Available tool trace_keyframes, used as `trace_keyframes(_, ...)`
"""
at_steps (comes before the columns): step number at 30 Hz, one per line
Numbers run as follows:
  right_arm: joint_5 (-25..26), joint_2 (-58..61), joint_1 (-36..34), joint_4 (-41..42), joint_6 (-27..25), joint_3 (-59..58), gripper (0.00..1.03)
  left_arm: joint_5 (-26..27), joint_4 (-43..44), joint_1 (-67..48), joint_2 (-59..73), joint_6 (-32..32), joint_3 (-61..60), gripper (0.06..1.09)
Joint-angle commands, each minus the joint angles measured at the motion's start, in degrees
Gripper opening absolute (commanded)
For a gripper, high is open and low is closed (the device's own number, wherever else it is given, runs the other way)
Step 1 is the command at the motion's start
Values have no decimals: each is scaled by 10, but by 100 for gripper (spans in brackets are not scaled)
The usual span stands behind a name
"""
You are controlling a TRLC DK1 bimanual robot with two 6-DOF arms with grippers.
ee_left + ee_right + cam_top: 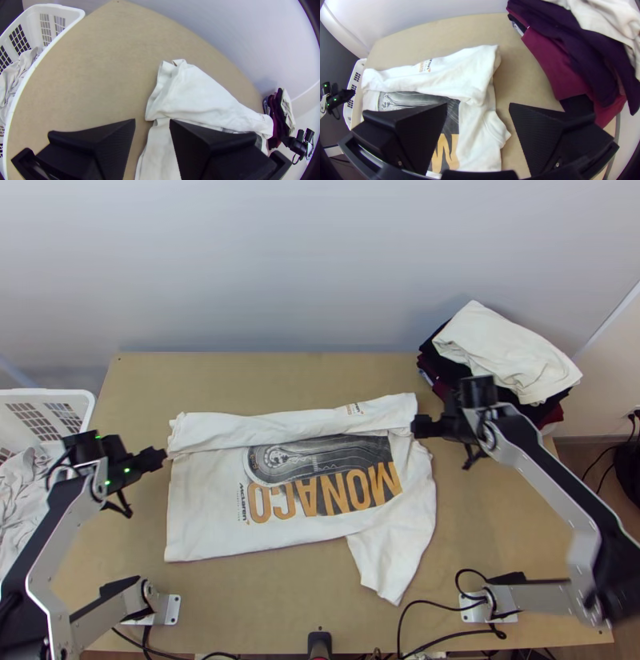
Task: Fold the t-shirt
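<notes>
White graphic t-shirt (212, 508) lies across the middle of the wooden table (264, 608), its long far side turned inward as a band (264, 428) over the body. At the far left, a white plastic laundry basket (56, 394) holds loose pale cloth (24, 488), presumably waiting its turn; beside the shirt's left edge, near that end of the band, is the left gripper (165, 458), fingers apart with nothing pinched. The band looks fairly even along its length, likely turned in to narrow the shirt before any crosswise fold; below it, the dark panel with orange lettering (320, 478) lies face up, partly covered by the band. Towards the near right a sleeve (394, 560) sticks out past the body, so the near side seems to need turning in next, sleeve first, lest it trail outside the finished fold. At the band's right end is the right gripper (415, 426), also spread and empty; the pair probably flank the band because its two ends are where this fold would be laid or straightened. Farther right, a stack of dark and maroon garments (560, 66) is topped by a cream garment (504, 352), apparently the place for finished pieces; its nearness would make setting down easy.
</notes>
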Motion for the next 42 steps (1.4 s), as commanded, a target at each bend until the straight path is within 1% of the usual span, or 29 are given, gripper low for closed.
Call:
trace_keyframes(1, 2, -62, 5, -30, 35, -23, 89, 23, -32, 22, -27, 16, -4, 61)
trace_keyframes(3, 2, -84, 7, -72, 58, -26, 97, 37, -54, 29, -38, 26, 4, 61)
trace_keyframes(4, 2, -94, 7, -91, 71, -30, 98, 41, -64, 32, -43, 26, 9, 61)
trace_keyframes(6, 2, -105, 9, -137, 86, -38, 99, 55, -88, 36, -51, 30, 21, 60)
trace_keyframes(10, 1, -143, 15, -192, 93, -76, 98, 64, -114, 36, -74, 30, 31, 60)
trace_keyframes(11, -5, -150, 17, -210, 114, -91, 98, 64, -119, 35, -79, 30, 31, 60)
trace_keyframes(12, -18, -155, 15, -222, 127, -103, 98, 64, -121, 36, -84, 30, 31, 60)
trace_keyframes(14, -67, -163, 16, -263, 131, -120, 98, 65, -126, 36, -89, 30, 32, 60)
trace_keyframes(17, -86, -164, 18, -307, 131, -151, 98, 66, -132, 36, -92, 30, 33, 60)
trace_keyframes(18, -93, -166, 18, -315, 131, -162, 96, 66, -135, 35, -92, 30, 35, 60)
trace_keyframes(19, -93, -169, 14, -319, 132, -173, 88, 66, -136, 35, -93, 30, 35, 60)
trace_keyframes(21, -97, -174, 10, -317, 131, -191, 69, 66, -140, 34, -95, 30, 35, 60)
trace_keyframes(22, -97, -175, 10, -311, 130, -198, 61, 66, -142, 33, -97, 29, 35, 60)
trace_keyframes(23, -98, -176, 8, -303, 130, -205, 60, 66, -143, 32, -99, 29, 35, 60)
trace_keyframes(30, -106, -151, -9, -226, 117, -236, 58, 66, -152, 29, -109, 27, 34, 60)
trace_keyframes(33, -108, -136, -25, -199, 105, -239, 42, 66, -156, 30, -114, 27, 34, 60)
trace_keyframes(39, -119, -100, -51, -191, 85, -243, 42, 65, -167, 33, -120, 30, 33, 60)
trace_keyframes(42, -127, -91, -51, -190, 77, -250, 42, 65, -169, 35, -120, 30, 33, 60)
